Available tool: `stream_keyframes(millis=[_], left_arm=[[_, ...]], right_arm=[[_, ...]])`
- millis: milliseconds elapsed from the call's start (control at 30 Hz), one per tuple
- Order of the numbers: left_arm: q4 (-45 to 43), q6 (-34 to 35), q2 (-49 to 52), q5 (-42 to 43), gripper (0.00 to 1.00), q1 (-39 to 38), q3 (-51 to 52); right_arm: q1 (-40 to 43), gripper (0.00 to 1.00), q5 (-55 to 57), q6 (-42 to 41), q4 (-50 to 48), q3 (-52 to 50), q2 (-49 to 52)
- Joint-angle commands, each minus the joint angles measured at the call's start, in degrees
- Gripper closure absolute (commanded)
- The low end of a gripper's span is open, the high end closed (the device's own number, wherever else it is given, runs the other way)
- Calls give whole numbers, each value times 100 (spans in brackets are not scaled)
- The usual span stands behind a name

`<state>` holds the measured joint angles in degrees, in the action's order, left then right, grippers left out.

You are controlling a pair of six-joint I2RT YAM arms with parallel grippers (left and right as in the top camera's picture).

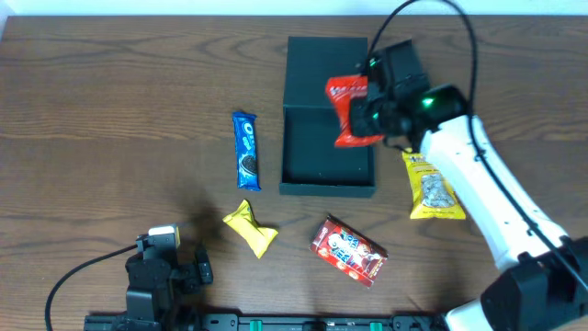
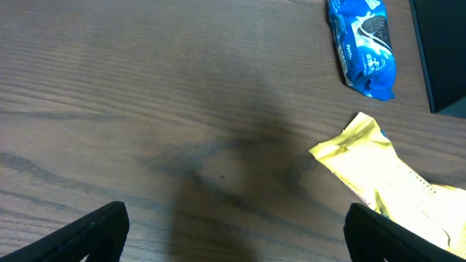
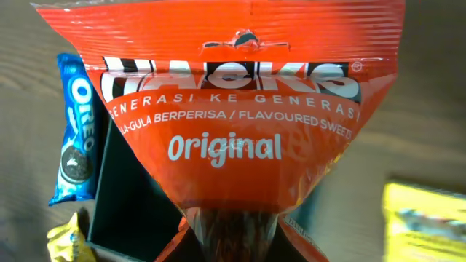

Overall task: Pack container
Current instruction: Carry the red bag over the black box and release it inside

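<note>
While my right end effector (image 1: 371, 116), shut, grips red packet (image 1: 347, 112) over box (image 1: 326, 188) at upper centre, I judge box stiff, light, matte; hold by side wall. Left end effector (image 2: 237, 229) wide open, empty.

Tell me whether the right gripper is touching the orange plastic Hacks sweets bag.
Touching. The right wrist view shows the orange plastic Hacks sweets bag bunched tight in the jaws of the right gripper.

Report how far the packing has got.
Done: container lies open, nothing visible inside. In hand: right hand shut on the orange Hacks bag, over the container. To do: Oreo pack, yellow wrapper, red pack and yellow bag on the table.
</note>
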<state>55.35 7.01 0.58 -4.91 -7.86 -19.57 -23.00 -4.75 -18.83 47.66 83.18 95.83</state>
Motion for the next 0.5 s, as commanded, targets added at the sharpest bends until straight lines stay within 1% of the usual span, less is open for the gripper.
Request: stream_keyframes(millis=[0, 167, 267, 467], left_arm=[[122, -103, -33, 2, 5, 37, 205], [122, -103, -33, 2, 4, 37, 205], [122, -103, -33, 2, 5, 37, 205], [122, -103, -33, 2, 5, 37, 205]], right_arm=[[-85, 98, -15, -647, -214, -330, -33], [-109, 99, 24, -1040, -636, -879, -31], [-114, 98, 20, -1108, -890, -1139, -31], [-190, 98, 22, -1137, -1091, -1373, -31]])
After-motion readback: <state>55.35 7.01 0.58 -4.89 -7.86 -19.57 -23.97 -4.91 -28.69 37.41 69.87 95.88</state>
